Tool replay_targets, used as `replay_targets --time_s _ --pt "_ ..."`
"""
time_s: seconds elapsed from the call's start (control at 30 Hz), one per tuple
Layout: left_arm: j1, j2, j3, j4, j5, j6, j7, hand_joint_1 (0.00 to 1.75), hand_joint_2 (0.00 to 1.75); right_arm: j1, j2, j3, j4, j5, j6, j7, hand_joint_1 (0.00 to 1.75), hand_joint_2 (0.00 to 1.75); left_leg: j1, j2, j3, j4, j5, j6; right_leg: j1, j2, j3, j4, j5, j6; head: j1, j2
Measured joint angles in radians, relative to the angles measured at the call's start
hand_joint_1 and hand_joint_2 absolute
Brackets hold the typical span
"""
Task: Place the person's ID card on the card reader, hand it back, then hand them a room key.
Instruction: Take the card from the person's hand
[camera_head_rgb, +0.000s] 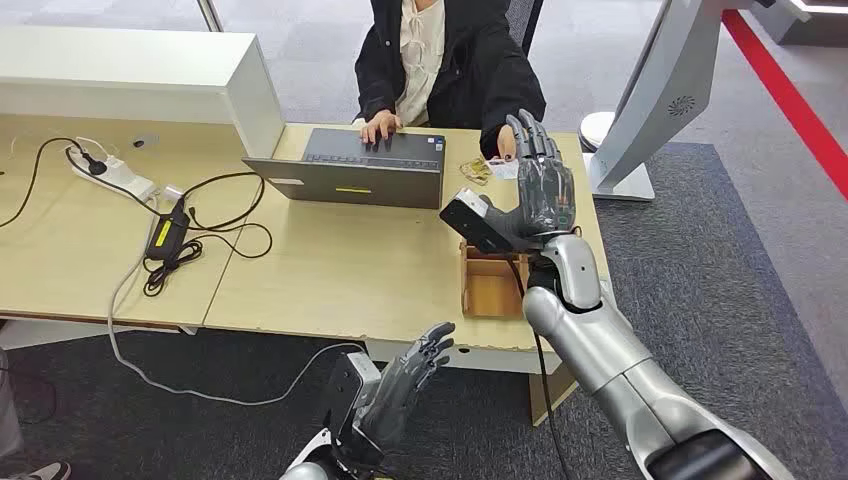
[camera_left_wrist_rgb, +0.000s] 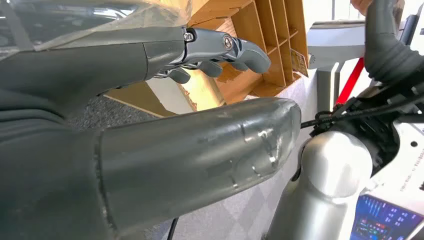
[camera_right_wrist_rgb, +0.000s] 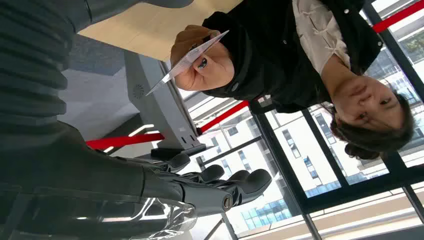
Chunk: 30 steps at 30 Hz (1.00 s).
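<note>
Head view. The right hand (camera_head_rgb: 540, 185) is raised over the far right part of the wooden desk (camera_head_rgb: 330, 270), palm toward the person (camera_head_rgb: 445, 60), fingers straight and apart, holding nothing. It stands just in front of the person's hand (camera_head_rgb: 503, 143) at the desk's far edge. The ID card shows here as a small pale card in the person's fingers, just left of the robot's fingers. An open cardboard box (camera_head_rgb: 492, 285) sits on the desk below the right wrist. The person's other hand (camera_head_rgb: 380, 127) rests on the keyboard of a dark laptop (camera_head_rgb: 360, 170). Small crinkled wrappers (camera_head_rgb: 475, 170) lie beside the laptop. Power strip (camera_head_rgb: 110, 172) and black adapter (camera_head_rgb: 165, 235) with looped cables lie on the desk's left half. The left hand (camera_head_rgb: 405, 385) is low, in front of the desk's near edge, fingers extended and spread, empty.

Left wrist view. The left hand (camera_left_wrist_rgb: 150, 115) has its thumb and fingers stretched out, with nothing between them. A cardboard divider box (camera_left_wrist_rgb: 260, 45) is beyond the fingertips. The silver right arm (camera_left_wrist_rgb: 335, 170) stands close by.

Right wrist view. The right hand (camera_right_wrist_rgb: 165, 185) is open, fingers spread, nothing held. The person's hand (camera_right_wrist_rgb: 200, 62) pinches the ID card (camera_right_wrist_rgb: 187, 60), a thin pale card seen nearly edge-on, held out well apart from the robot's fingers.
</note>
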Motion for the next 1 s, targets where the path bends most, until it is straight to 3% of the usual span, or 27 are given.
replay_targets --time_s 0.37,0.5,0.53,1.0 --pt "-0.002 0.000 -0.001 0.002 -0.004 0.000 0.003 0.00 0.00 -0.030 0.015 -0.002 0.113 0.018 -0.001 -0.026 0.00 1.75 0.000 0.000 0.000 0.000 0.000 0.000 0.000 0.000 0.000 0.000 0.000 0.000 0.000 0.000" --pt "-0.001 0.000 -0.002 0.002 -0.004 0.001 0.007 0.00 0.00 -0.030 0.023 -0.010 0.135 0.001 -0.002 -0.045 1.68 1.75 0.000 0.000 0.000 0.000 0.000 0.000 0.000 0.000 0.000 0.000 0.000 0.000 0.000 0.000" --pt "-0.001 0.000 -0.003 0.002 -0.005 0.002 0.008 0.00 0.00 -0.030 0.024 -0.013 0.139 -0.004 -0.002 -0.051 1.75 1.75 0.000 0.000 0.000 0.000 0.000 0.000 0.000 0.000 0.000 0.000 0.000 0.000 0.000 0.000" --pt "0.002 0.000 -0.010 0.002 -0.005 0.004 0.011 0.00 0.00 -0.030 0.037 -0.030 0.162 -0.090 -0.002 -0.087 1.75 1.75 0.000 0.000 0.000 0.000 0.000 0.000 0.000 0.000 0.000 0.000 0.000 0.000 0.000 0.000"
